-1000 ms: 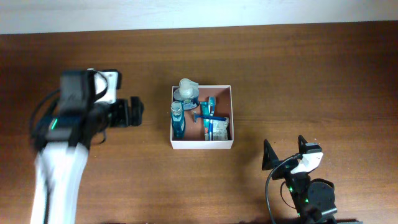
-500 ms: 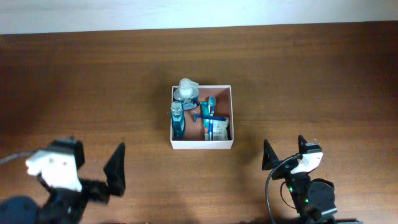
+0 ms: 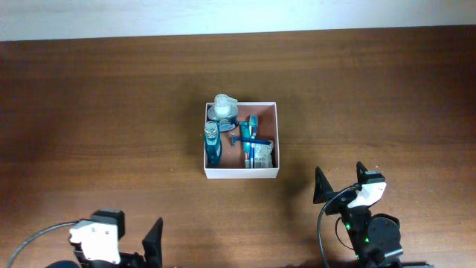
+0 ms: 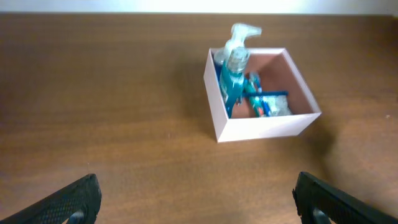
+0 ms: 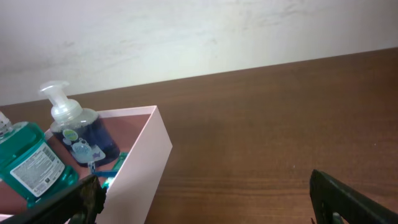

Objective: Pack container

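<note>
The container (image 3: 242, 173), a white-walled square box with a reddish-brown inside, sits mid-table. It holds a clear pump bottle (image 3: 222, 109), a teal bottle (image 3: 213, 144), a blue razor (image 3: 248, 135) and a printed sachet (image 3: 261, 155). My left gripper (image 3: 137, 231) is open and empty at the front left edge, far from the box. In the left wrist view the gripper (image 4: 199, 200) spans bare wood, with the container (image 4: 267, 127) ahead. My right gripper (image 3: 341, 180) is open and empty, front right of the box. In the right wrist view (image 5: 208, 202) the container's wall (image 5: 146, 163) is at the left.
The brown wooden table (image 3: 372, 89) runs to a pale wall at the back. The right arm's base (image 3: 370, 237) sits at the front edge. A cable (image 3: 33, 242) loops by the left arm.
My left arm has drawn back from beside the container's left side to the table's front left edge. The right arm and the container's contents have not moved.
</note>
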Controlling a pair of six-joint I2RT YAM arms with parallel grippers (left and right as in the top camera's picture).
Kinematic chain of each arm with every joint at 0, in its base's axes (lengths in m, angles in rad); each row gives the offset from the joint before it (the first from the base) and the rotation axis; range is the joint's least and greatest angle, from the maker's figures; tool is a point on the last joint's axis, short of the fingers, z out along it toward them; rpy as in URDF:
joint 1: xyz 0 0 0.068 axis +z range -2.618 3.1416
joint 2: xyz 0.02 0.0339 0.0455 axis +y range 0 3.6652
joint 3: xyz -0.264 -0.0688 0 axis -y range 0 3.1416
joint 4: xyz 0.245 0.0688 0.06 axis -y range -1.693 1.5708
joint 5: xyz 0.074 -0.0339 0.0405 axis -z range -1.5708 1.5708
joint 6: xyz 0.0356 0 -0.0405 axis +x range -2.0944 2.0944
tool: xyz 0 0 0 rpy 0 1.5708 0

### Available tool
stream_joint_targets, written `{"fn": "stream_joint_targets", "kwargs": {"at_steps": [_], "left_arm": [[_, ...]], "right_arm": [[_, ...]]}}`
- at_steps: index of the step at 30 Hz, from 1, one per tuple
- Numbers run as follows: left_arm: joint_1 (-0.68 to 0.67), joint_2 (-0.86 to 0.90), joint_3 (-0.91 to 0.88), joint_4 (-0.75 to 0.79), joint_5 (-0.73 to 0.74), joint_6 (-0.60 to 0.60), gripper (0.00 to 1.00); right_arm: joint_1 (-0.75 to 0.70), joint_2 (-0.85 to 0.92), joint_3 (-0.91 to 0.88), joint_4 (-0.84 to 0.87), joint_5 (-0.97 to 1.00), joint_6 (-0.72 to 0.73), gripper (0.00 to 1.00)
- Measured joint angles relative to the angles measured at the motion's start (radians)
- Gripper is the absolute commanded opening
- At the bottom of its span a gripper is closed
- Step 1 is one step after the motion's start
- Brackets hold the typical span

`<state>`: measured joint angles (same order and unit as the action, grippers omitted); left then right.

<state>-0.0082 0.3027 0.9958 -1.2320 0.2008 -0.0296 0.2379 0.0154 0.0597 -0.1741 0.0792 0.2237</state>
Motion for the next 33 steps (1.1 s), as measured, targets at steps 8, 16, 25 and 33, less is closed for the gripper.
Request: {"fn": "stream_joint_targets", "kwargs": {"at_steps": [8,16,25,33], "left_arm": [[0.000,-0.124,-0.270,0.240,0.000,0.000,0.99],[0.000,-0.219,-0.510,0.553,0.000,0.000,0.99],[0.000,-0.286,-0.718,0.875,-0.002,0.013,0.99],[0.000,-0.289,-0.890,1.195,-0.016,0.056,1.00]], "right_arm": [[0.000,0.000,0.000,0.000,0.000,0.001,0.98],[0.000,0.000,0.000,0.000,0.000,0.000,0.98],[0.000,0.000,0.000,0.000,0.001,0.000,0.98],[0.000,0.000,0.000,0.000,0.003,0.000,0.98]]}}
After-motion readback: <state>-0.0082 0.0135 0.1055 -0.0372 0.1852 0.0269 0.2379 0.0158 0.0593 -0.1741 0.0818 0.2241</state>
